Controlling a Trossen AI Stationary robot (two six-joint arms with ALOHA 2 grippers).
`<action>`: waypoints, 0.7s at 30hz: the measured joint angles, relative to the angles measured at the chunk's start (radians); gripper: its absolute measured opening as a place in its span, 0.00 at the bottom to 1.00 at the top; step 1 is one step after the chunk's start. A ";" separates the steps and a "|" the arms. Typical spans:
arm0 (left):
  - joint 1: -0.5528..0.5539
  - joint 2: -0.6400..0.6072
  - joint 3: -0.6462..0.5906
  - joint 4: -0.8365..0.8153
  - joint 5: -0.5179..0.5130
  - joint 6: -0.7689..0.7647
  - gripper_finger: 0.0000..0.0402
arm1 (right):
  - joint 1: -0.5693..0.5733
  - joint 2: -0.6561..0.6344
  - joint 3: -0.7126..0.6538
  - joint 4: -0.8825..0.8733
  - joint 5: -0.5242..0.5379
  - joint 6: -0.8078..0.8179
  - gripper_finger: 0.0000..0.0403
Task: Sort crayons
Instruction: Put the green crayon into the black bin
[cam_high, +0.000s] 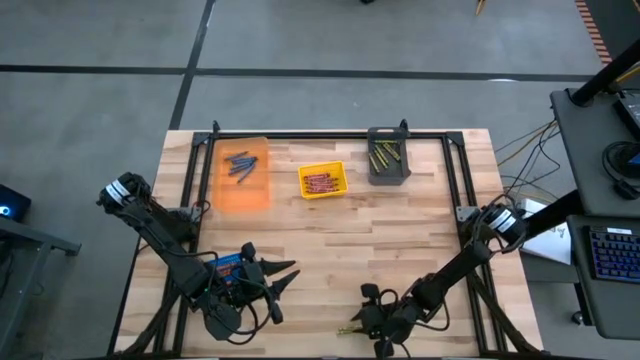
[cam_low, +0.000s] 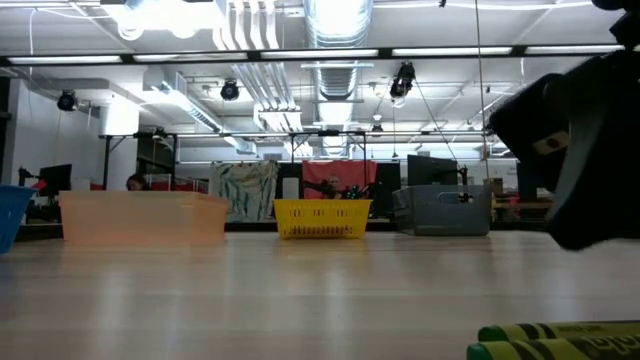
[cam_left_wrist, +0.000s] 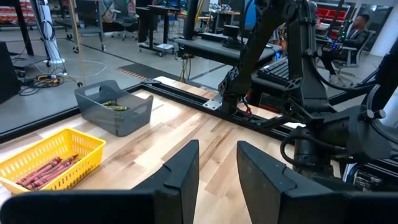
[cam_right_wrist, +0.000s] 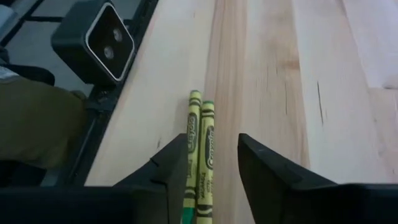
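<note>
Lying side by side, touching, at the table's near edge, two olive-yellow crayons (cam_right_wrist: 200, 155) are framed by the right gripper (cam_right_wrist: 211, 180), fingers apart; judged light, stiff, snappable, paper-wrapped for friction, best pinched mid-length; left gripper (cam_left_wrist: 217, 174) waits, fingers slightly apart.

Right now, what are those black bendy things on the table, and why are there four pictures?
They are two robot arms, each ending in a two-finger claw. One picture looks straight down from above, one peeks along the table top, and two come from small cameras on the arms' wrists.

The wooden table holds an orange bin with bluish crayons, a yellow basket with red ones and a grey bin with yellowish ones.

The right claw is open, low over two yellow-green crayons lying side by side on the wood near the table's front edge; it is not holding them. The left claw waits with a gap between its fingers, holding nothing.
</note>
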 joint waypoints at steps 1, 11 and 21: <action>0.000 0.000 0.000 0.000 0.000 0.001 0.23 | 0.000 0.001 0.000 -0.003 -0.001 0.000 0.32; 0.000 0.000 0.000 0.000 0.000 0.031 0.23 | -0.003 0.002 0.000 -0.018 0.017 -0.001 0.35; 0.000 0.000 0.000 0.000 0.000 0.052 0.23 | -0.003 0.028 0.000 -0.010 0.026 0.000 0.35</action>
